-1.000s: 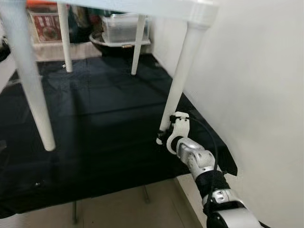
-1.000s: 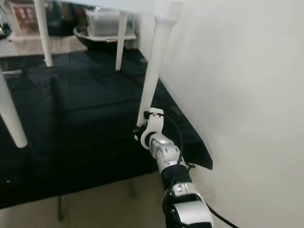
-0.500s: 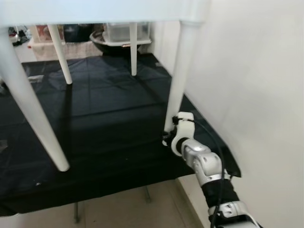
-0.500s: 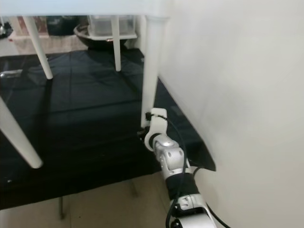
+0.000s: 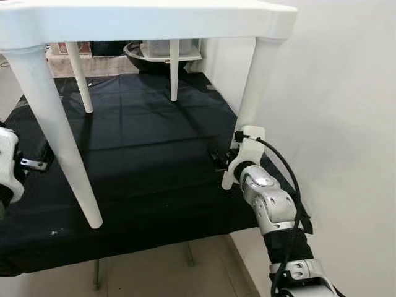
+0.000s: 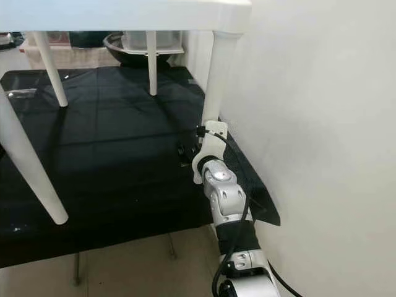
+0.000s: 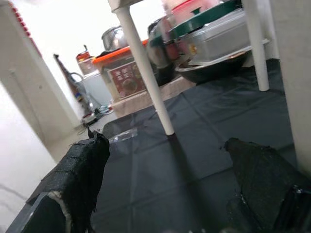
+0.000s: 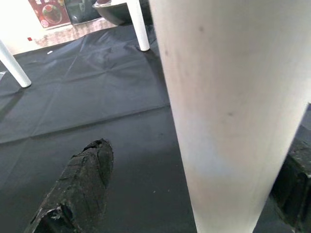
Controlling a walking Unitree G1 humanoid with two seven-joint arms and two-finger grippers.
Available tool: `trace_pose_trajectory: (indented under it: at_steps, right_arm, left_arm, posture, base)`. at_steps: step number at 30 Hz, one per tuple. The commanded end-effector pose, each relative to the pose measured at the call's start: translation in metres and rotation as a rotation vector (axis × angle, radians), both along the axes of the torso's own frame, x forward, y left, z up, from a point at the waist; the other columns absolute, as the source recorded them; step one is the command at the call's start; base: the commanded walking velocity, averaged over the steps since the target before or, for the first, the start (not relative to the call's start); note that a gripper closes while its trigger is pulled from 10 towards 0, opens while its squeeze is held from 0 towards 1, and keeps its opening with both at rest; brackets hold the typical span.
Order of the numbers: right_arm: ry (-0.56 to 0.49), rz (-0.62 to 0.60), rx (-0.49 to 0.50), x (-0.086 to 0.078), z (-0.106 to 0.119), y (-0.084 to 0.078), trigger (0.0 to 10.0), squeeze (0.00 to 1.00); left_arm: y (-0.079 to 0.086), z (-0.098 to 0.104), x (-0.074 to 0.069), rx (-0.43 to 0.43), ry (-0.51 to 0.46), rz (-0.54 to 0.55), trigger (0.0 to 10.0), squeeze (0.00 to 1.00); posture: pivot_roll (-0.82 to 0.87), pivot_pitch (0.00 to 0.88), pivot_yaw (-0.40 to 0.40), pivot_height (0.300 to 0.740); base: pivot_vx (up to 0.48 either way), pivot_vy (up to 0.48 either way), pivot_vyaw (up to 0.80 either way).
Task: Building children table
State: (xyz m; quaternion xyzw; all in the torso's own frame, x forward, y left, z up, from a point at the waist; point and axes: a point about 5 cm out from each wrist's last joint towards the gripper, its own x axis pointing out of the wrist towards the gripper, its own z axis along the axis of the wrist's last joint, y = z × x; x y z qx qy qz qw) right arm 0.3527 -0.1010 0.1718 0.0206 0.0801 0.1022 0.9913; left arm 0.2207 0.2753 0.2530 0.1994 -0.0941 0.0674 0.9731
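The white children's table [image 5: 142,18] stands upright on a black sheet [image 5: 142,142] spread over a work table, its flat top level and its four legs running top to bottom, splaying slightly outward toward their feet. The top fills the 12 o'clock part of the eye views. The near left leg [image 5: 59,136] comes down toward 8 o'clock, its foot resting on the sheet. Two far legs [image 5: 79,77] stand at about 11 and 12 o'clock. The near right leg [image 5: 253,86] drops at 1 o'clock, close beside a white wall [image 5: 346,136].

The right gripper [image 8: 194,194] is low on that near right leg, one finger [image 8: 80,189] on each side of it, open around the leg; in the right wrist view the leg [image 8: 228,111] rises as a thick white column between the fingers, and whether the pads press it I cannot tell. The right arm [image 5: 272,210] reaches up from 5 o'clock, a black cable looping along it.

The left gripper [image 7: 165,194] hangs open near the sheet, its two fingers [image 7: 80,179] well apart with nothing between them; its white wrist [image 5: 7,164] shows at 9 o'clock.

Beyond the sheet, at 12 o'clock, sit a dark bowl [image 5: 145,55] with a clear box [image 5: 164,46] on it, and an orange-lidded bin [image 7: 124,73].
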Motion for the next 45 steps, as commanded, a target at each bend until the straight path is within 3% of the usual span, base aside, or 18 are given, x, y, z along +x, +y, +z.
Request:
trace_pose_trajectory:
  at_steps: [1, 4, 6, 9, 14, 16, 17, 18, 19, 20, 36, 45]
  right_arm:
    - [0.013, 0.014, 0.009, -0.003, -0.001, 0.005, 10.0, 1.00]
    - [-0.001, 0.002, 0.019, -0.006, -0.002, 0.000, 10.0, 1.00]
    - [-0.099, 0.029, 0.044, -0.013, 0.008, -0.009, 10.0, 1.00]
    - [-0.151, 0.064, 0.074, -0.018, 0.014, -0.011, 10.0, 1.00]
    - [-0.174, 0.286, 0.099, -0.046, 0.013, -0.011, 10.0, 1.00]
    - [-0.164, 0.306, 0.096, -0.050, 0.011, -0.013, 10.0, 1.00]
    - [-0.158, 0.313, 0.090, -0.052, 0.009, -0.017, 10.0, 0.30]
    - [-0.158, 0.313, 0.090, -0.052, 0.009, -0.017, 10.0, 0.30]
    - [-0.152, 0.305, 0.081, -0.053, 0.008, -0.020, 10.0, 0.00]
    - [-0.142, 0.282, 0.067, -0.052, 0.006, -0.025, 10.0, 0.00]
    - [-0.095, 0.264, 0.031, -0.051, -0.005, -0.027, 10.0, 0.00]
    - [-0.092, 0.202, 0.009, -0.052, -0.008, -0.038, 10.0, 0.00]
  left_arm:
    - [-0.011, -0.003, 0.000, 0.006, 0.015, -0.039, 10.0, 0.00]
    - [-0.010, -0.006, -0.004, 0.018, 0.021, 0.006, 10.0, 0.00]
    - [-0.003, -0.007, -0.010, 0.003, 0.005, 0.083, 10.0, 0.00]
    - [0.001, -0.007, -0.014, -0.013, -0.007, 0.132, 10.0, 0.00]
    - [0.000, -0.028, -0.031, -0.044, 0.022, 0.258, 10.0, 0.00]
    - [-0.002, -0.033, -0.034, -0.064, 0.033, 0.281, 10.0, 0.00]
    - [-0.005, -0.038, -0.038, -0.089, 0.045, 0.293, 10.0, 0.00]
    - [-0.005, -0.038, -0.038, -0.089, 0.045, 0.293, 10.0, 0.00]
    - [-0.009, -0.044, -0.042, -0.110, 0.061, 0.294, 10.0, 0.00]
    - [-0.017, -0.053, -0.046, -0.142, 0.090, 0.284, 10.0, 0.00]
    - [-0.041, -0.063, -0.042, -0.203, 0.111, 0.237, 10.0, 0.00]
    - [-0.054, -0.068, -0.041, -0.237, 0.125, 0.197, 10.0, 0.00]
  posture:
    - [0.11, 0.000, -0.105, 0.740]
    - [0.11, 0.000, -0.107, 0.740]
    - [0.11, 0.000, -0.105, 0.740]
    - [0.11, 0.000, -0.104, 0.740]
    - [0.10, 0.000, -0.100, 0.740]
    - [0.10, 0.000, -0.100, 0.740]
    - [0.10, 0.000, -0.103, 0.740]
    - [0.10, 0.000, -0.103, 0.740]
    - [0.10, 0.000, -0.103, 0.740]
    - [0.10, 0.000, -0.106, 0.740]
    - [0.11, 0.000, -0.104, 0.740]
    - [0.10, 0.000, -0.095, 0.740]
  base:
    - [0.000, 0.000, 0.00]
    - [0.000, 0.000, 0.00]
    - [0.000, 0.000, 0.00]
    - [0.000, 0.000, 0.00]
    - [0.000, 0.000, 0.00]
    - [0.000, 0.000, 0.00]
    - [0.000, 0.000, 0.00]
    - [0.000, 0.000, 0.00]
    - [0.000, 0.000, 0.00]
    - [0.000, 0.000, 0.00]
    - [0.000, 0.000, 0.00]
    - [-0.027, 0.000, 0.00]
